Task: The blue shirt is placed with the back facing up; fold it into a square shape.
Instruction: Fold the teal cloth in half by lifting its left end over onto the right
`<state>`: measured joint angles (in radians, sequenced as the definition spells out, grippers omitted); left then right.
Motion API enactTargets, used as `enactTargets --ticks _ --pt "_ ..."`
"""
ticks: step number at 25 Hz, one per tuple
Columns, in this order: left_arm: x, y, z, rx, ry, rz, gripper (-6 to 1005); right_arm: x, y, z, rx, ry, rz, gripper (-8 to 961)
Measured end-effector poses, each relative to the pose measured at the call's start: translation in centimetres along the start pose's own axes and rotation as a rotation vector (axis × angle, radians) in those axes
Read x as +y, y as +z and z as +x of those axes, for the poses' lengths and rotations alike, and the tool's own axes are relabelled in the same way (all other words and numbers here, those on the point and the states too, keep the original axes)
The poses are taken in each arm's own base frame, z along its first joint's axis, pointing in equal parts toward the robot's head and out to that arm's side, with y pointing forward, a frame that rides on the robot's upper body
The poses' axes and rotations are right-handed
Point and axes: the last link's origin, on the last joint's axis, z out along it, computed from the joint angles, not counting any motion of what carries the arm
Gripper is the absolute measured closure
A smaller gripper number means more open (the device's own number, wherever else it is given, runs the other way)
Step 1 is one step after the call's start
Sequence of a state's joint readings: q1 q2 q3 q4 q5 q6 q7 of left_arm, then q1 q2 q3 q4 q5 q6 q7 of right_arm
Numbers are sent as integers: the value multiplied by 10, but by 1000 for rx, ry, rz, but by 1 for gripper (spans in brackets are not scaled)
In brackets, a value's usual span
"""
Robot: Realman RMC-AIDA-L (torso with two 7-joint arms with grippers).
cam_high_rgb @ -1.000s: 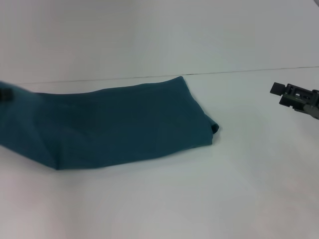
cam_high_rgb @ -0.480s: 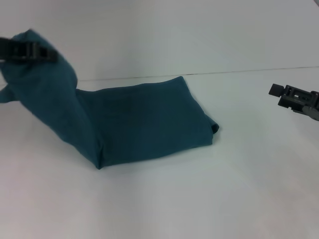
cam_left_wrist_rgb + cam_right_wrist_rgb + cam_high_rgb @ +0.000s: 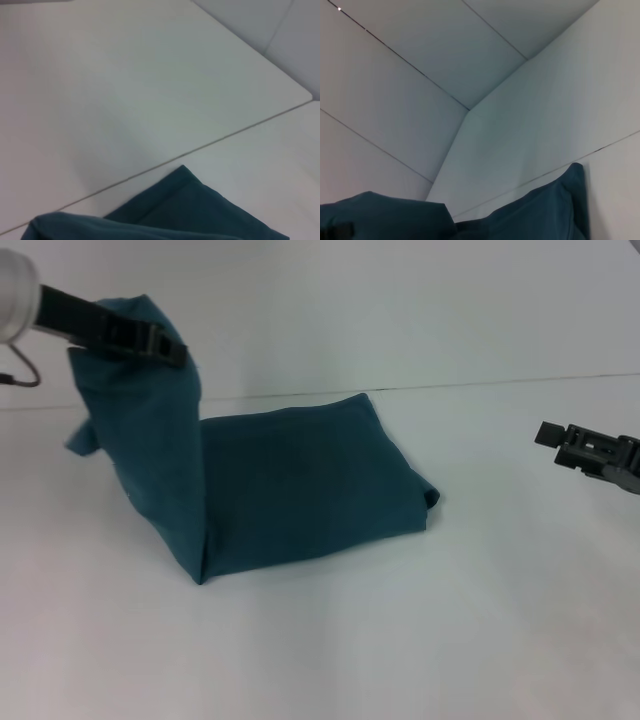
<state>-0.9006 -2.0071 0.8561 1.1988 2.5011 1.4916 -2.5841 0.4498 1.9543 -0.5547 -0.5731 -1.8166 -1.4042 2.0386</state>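
Hanging from the left gripper (image 3: 165,345) clamped on its raised end at upper left, the blue shirt (image 3: 300,480) lies mid-frame on the white surface (image 3: 400,640), matte and plain; the right gripper is empty at the right edge, but I cannot tell whether it is open or closed.

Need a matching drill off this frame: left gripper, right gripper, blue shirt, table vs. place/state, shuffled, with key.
Things:
1. left gripper
2. right gripper
3. blue shirt
4. table

Places or states:
A. white, flat, carries the fabric
B. holds nothing, out at the robot's right, apart from the fabric
C. raised at the robot's left, clamped on a lifted end of fabric
D. partly flat, one end pulled up off the surface

Pairs: 1-C, 2-B, 3-D, 4-A
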Motion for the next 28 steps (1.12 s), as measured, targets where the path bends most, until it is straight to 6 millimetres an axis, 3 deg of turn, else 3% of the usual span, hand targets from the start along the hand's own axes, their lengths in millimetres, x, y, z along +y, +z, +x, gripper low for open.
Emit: enactTargets --ticks 9,14,20,28 --pt "40 36 20 -68 123 11 917 -1 0 3 21 -4 8 133" --pt "67 70 21 -115 238 61 916 -1 2 5 33 -4 9 134" --pt "98 94 21 -128 405 118 916 -2 1 6 34 -1 14 135" --pt "109 110 21 -133 434 136 916 -4 1 9 37 9 16 137"
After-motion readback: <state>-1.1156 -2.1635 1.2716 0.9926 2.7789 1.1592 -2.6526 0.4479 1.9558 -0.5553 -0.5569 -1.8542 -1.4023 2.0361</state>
